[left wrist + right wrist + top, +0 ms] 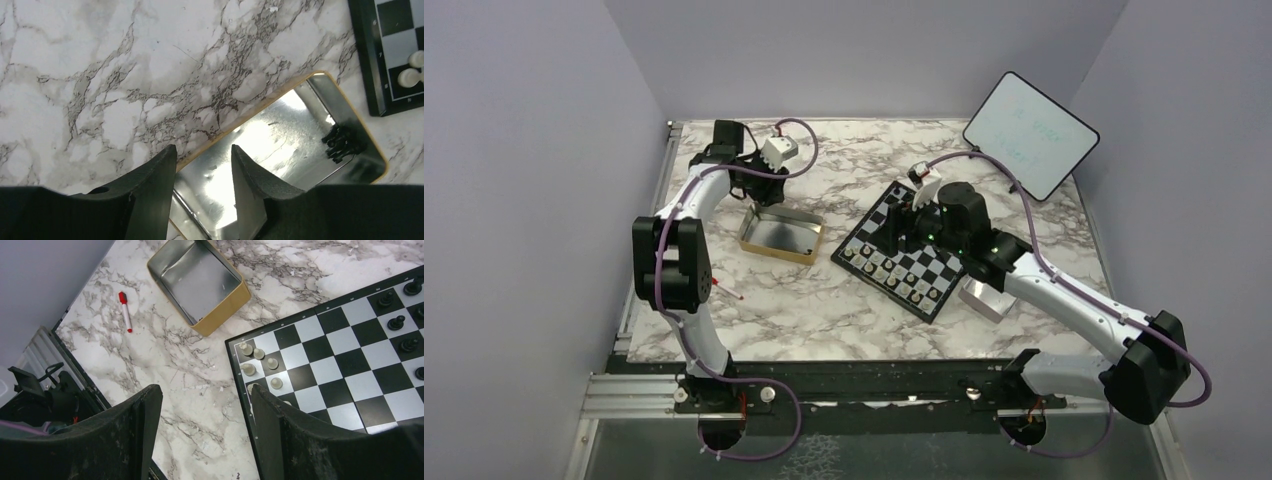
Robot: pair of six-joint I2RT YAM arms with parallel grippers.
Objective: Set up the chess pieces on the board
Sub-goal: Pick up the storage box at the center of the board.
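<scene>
We hold the left gripper (202, 151) spread over the tin (272, 137), chess pieces (342, 142) at its three o'clock; the right gripper (205, 390) gapes wide, the board (345, 340) at its two o'clock.

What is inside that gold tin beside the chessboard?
A small clump of black chess pieces sits in one corner of the tin; the rest of the shiny floor that shows is bare. The left claw covers the tin's near end.
</scene>
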